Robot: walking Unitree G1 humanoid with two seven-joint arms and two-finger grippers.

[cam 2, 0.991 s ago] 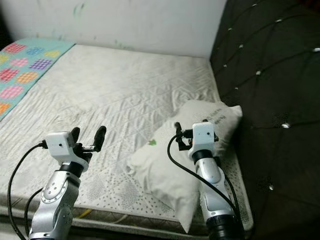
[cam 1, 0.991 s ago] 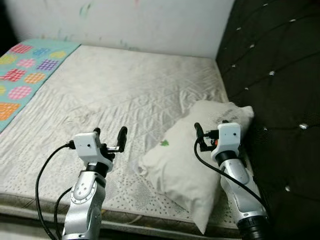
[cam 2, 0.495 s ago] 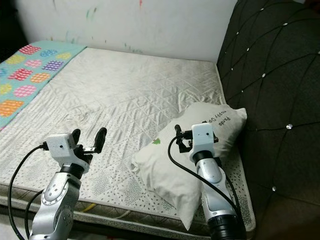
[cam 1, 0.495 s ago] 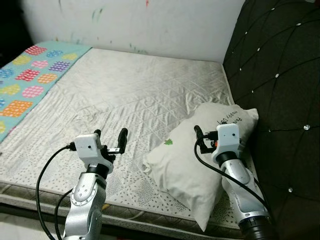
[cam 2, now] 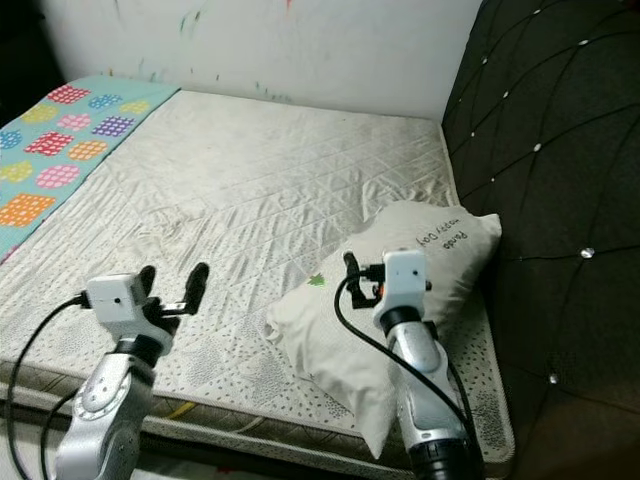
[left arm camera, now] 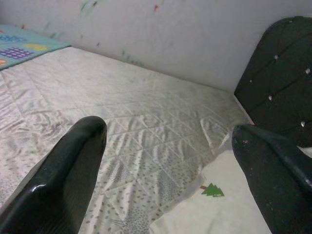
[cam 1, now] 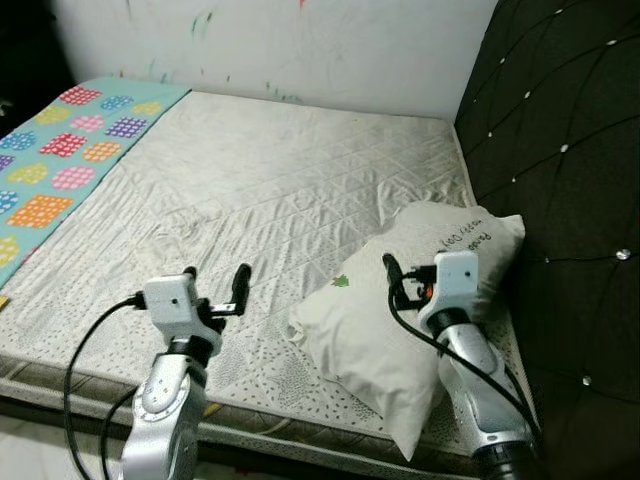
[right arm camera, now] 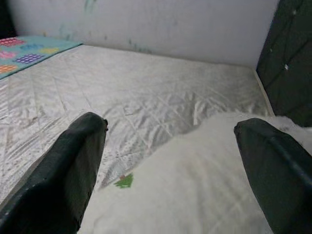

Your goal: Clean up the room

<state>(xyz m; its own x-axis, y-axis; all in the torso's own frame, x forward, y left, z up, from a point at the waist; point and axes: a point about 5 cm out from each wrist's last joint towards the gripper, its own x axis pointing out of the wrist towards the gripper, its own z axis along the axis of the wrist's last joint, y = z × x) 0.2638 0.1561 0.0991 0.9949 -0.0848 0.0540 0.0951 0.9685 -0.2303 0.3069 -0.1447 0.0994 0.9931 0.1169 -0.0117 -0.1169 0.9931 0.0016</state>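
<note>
A white pillow [cam 1: 375, 325] with a small green tree print and black writing lies askew at the near right corner of the bed, one end against the dark headboard. My right gripper [cam 1: 408, 278] hovers open just over the pillow's middle; the right wrist view has the pillow [right arm camera: 195, 195] close under the open fingers [right arm camera: 73, 165]. My left gripper [cam 1: 216, 284] is open with nothing in it, above the mattress's near edge to the left of the pillow. In the left wrist view the pillow's corner [left arm camera: 229, 209] lies ahead between the spread fingers [left arm camera: 68, 170].
The bare quilted mattress [cam 1: 280, 180] stretches to a white wall [cam 1: 320, 45] with paint marks. A teal blanket with coloured squares [cam 1: 60, 160] covers the bed's far left. A black tufted headboard [cam 1: 565, 150] stands along the right. Floor shows below the near bed edge [cam 1: 20, 460].
The whole picture has shifted, so the camera has moved. Both grippers stay open in about the same pose. The pillow lies as before.
</note>
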